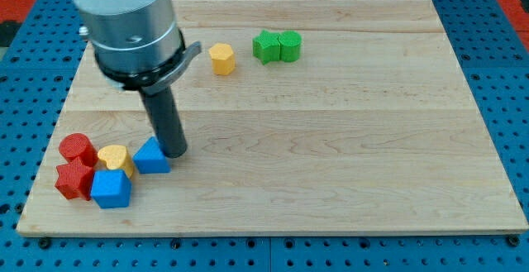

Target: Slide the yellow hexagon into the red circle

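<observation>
The yellow hexagon point(221, 59) lies near the view's top, left of centre. The red circle point(77, 149) lies at the view's lower left, in a cluster of blocks. My tip point(174, 150) rests on the board just right of a blue triangle point(151, 157), touching or nearly touching it. The tip is far below the yellow hexagon and right of the red circle.
The cluster also holds a yellow heart point(114, 158), a red star-like block point(73, 178) and a blue cube point(111, 188). Two green blocks point(276, 46) sit side by side right of the hexagon. The wooden board point(347, 140) lies on a blue pegboard.
</observation>
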`<state>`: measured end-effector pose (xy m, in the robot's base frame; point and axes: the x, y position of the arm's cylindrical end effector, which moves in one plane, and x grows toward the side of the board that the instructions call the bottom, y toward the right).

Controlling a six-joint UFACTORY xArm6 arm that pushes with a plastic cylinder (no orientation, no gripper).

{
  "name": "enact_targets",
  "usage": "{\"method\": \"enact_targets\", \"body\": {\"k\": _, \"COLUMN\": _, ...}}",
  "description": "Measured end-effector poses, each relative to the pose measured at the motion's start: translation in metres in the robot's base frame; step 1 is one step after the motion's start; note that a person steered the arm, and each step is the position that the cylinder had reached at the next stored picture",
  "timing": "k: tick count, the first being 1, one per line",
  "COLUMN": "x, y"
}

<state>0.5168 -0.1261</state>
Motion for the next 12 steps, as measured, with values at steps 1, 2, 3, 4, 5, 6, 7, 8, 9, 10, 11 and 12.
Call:
{"method": "enact_targets", "body": {"k": 1, "x": 0.010, "y": 0.000}}
{"method": "enact_targets", "body": {"k": 2, "x": 0.010, "y": 0.018}}
{"method": "enact_targets", "body": {"k": 3, "x": 0.007, "y": 0.068}}
{"method": "enact_targets", "body": {"k": 4, "x": -0.002, "y": 0.153}}
{"method": "enact_targets", "body": {"k": 5, "x": -0.037, "y": 0.230}}
{"method": "enact_targets", "body": {"k": 6, "x": -0.091, "y": 0.222}}
{"method": "enact_targets", "body": {"k": 7, "x": -0.129, "y": 0.152}}
{"method": "enact_targets", "body": {"k": 8, "x": -0.169, "y": 0.079}}
{"method": "enact_targets", "body": {"k": 9, "x": -0.196, "y": 0.014}}
{"method": "enact_targets", "body": {"k": 10, "x": -0.216, "y": -0.019}}
{"method": "enact_targets", "body": {"k": 11, "x": -0.247, "y": -0.003}}
{"method": "enact_targets", "body": {"k": 12, "x": -0.256, "y": -0.033}}
